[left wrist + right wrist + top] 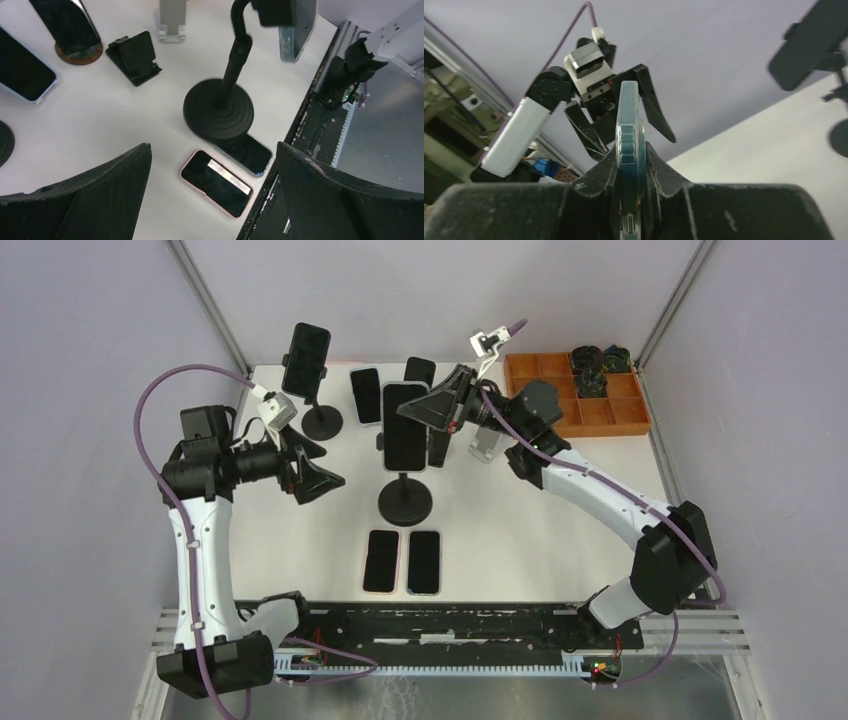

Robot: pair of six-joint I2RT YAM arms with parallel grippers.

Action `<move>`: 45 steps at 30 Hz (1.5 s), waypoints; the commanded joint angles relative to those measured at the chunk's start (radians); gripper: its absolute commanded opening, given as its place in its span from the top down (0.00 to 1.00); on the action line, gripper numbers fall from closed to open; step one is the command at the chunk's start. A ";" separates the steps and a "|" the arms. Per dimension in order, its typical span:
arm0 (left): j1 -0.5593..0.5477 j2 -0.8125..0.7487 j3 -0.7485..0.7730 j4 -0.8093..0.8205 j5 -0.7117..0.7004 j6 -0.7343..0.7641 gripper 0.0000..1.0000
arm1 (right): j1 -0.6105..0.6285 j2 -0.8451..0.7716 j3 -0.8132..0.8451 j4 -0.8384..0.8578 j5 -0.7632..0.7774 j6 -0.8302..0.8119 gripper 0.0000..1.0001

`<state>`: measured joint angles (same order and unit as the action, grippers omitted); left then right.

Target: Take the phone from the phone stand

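Observation:
The phone [404, 430], dark-screened in a bluish clear case, stands upright at the head of the black phone stand [405, 502] with the round base, mid-table. My right gripper [414, 411] is shut on the phone's upper right edge. In the right wrist view the phone [629, 130] shows edge-on, pinched between both fingers [599, 175]. My left gripper [316, 468] hangs open to the left of the stand, holding nothing. In the left wrist view the stand's pole [234, 65] and base [218, 111] lie ahead of the open left gripper [214, 147], with the phone [299, 27] behind the holder.
A second stand [322, 422] at the back left holds another phone [306, 358]. Loose phones lie flat behind [366, 395] and in front [381, 560] [424, 561] of the middle stand. A white stand [487, 445] and an orange tray [610, 412] are at the back right.

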<state>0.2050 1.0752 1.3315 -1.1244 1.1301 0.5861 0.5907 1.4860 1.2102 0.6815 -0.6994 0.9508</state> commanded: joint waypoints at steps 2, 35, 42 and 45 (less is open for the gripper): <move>-0.005 -0.033 -0.041 -0.008 0.182 0.067 0.00 | 0.113 0.050 0.040 0.474 0.111 0.258 1.00; -0.108 -0.005 -0.066 -0.130 0.250 0.209 0.58 | 0.291 0.222 0.154 0.668 0.304 0.407 1.00; -0.107 0.001 -0.031 -0.126 0.218 0.205 0.98 | 0.290 0.181 0.092 0.642 0.255 0.363 0.86; -0.106 -0.011 -0.023 -0.126 0.201 0.205 0.98 | 0.283 0.157 0.054 0.608 0.150 0.325 0.61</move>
<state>0.0937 1.0733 1.2507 -1.2552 1.3247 0.7944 0.8639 1.7329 1.2903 1.2091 -0.4225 1.3048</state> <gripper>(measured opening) 0.285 0.271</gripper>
